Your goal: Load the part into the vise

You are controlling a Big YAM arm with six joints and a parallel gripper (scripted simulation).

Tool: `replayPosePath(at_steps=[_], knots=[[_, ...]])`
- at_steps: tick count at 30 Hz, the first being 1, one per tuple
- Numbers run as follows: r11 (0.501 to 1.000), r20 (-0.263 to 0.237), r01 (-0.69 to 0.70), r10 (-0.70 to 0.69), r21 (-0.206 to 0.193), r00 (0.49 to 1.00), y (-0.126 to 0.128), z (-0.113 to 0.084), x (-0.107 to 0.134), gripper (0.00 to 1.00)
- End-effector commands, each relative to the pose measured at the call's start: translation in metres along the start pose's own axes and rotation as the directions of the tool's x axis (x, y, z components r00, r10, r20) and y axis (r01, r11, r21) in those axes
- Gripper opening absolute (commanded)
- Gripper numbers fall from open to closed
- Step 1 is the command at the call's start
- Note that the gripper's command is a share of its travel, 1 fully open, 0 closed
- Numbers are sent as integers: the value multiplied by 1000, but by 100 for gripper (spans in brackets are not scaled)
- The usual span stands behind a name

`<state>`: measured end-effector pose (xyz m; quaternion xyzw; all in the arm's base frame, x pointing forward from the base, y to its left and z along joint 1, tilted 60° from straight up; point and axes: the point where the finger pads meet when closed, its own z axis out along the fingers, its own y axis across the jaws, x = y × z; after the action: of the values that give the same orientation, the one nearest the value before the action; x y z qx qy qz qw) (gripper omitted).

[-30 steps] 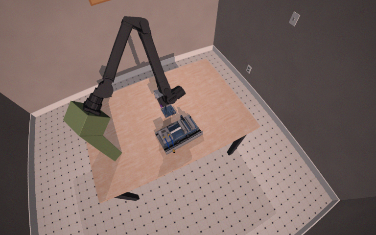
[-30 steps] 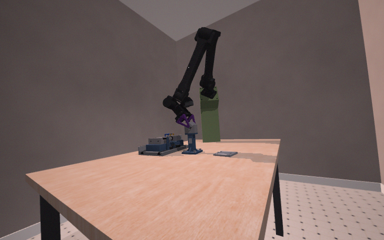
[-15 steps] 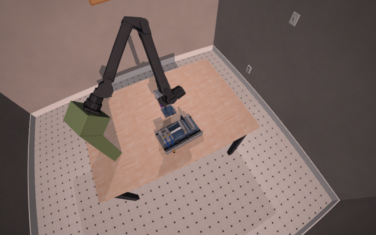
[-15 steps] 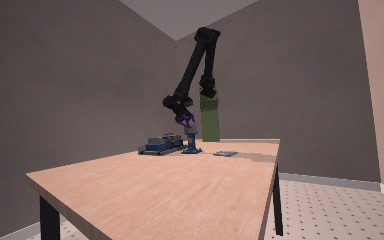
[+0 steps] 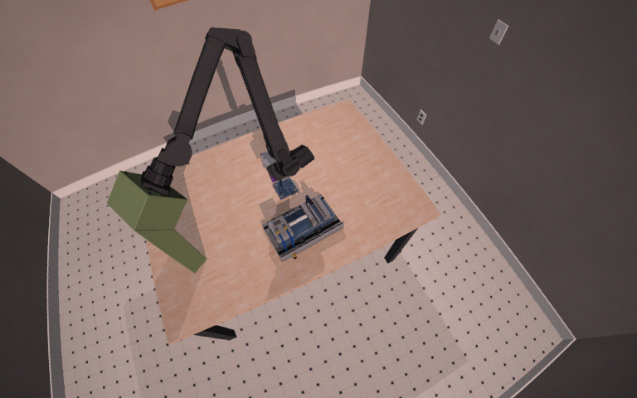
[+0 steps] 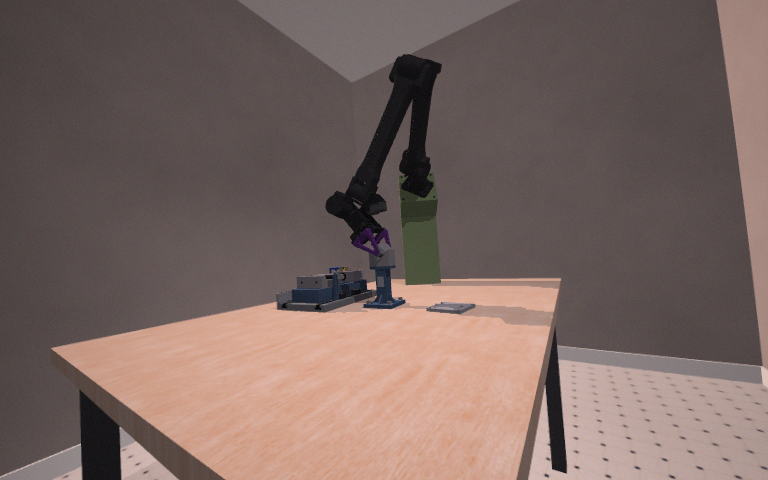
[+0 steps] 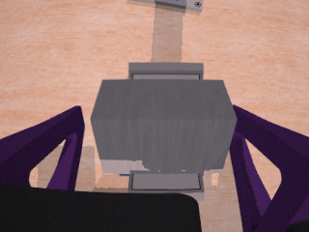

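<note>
I'm holding my claw (image 5: 273, 178) (image 6: 384, 250) (image 7: 154, 115) released around the part (image 6: 386, 249) (image 7: 164, 99), its fingers standing wide at either side. The right-hand finger in the wrist view is looking close enough to touch, while a narrow gap is showing at the other. The part is resting in the V-block (image 6: 374, 262) (image 7: 165, 182), up on its blue pedestal (image 6: 384, 285), well off the infeed plate (image 5: 266, 158) (image 6: 451, 307) on the tabletop (image 5: 225, 262) (image 6: 362, 362) (image 7: 58, 43).

I'm judging this to be the change of grip, with loading yet to be done: the vise (image 5: 294, 219) (image 6: 314, 294) is standing just beside the pedestal without the part. I cannot tell which way the milled slot is facing.

If I'm taking the new grip now, my next move is calling for centring, then closing evenly, so neither finger is shoving the part askew. After that I'm needing a straight lift out, then a slot-down approach leaving the long side free to meet the fixed jaw (image 5: 323, 206) (image 6: 312, 281).

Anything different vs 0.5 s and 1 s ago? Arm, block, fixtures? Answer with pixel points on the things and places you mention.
No visible change in the top or exterior views. The arm and gripper (image 6: 380, 242) (image 7: 154, 115) sit in the same pose at the V-block stand (image 6: 384, 285); the vise (image 5: 304, 225) (image 6: 325, 289) and infeed plate (image 6: 451, 307) are where they were. No earlier wrist picture, so small finger motion can't be ruled out.
</note>
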<state>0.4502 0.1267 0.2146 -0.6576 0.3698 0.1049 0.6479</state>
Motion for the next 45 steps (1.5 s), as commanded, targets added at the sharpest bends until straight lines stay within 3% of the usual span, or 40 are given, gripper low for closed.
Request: replayPosePath(at_steps=[1,12,13,45], knots=[[1000,70,-6,5,20,998,-7,-8,8,81],[1000,70,-6,5,20,998,-7,-8,8,81],[1000,70,-6,5,20,998,-7,-8,8,0],[1000,70,-6,5,20,998,-7,-8,8,0]])
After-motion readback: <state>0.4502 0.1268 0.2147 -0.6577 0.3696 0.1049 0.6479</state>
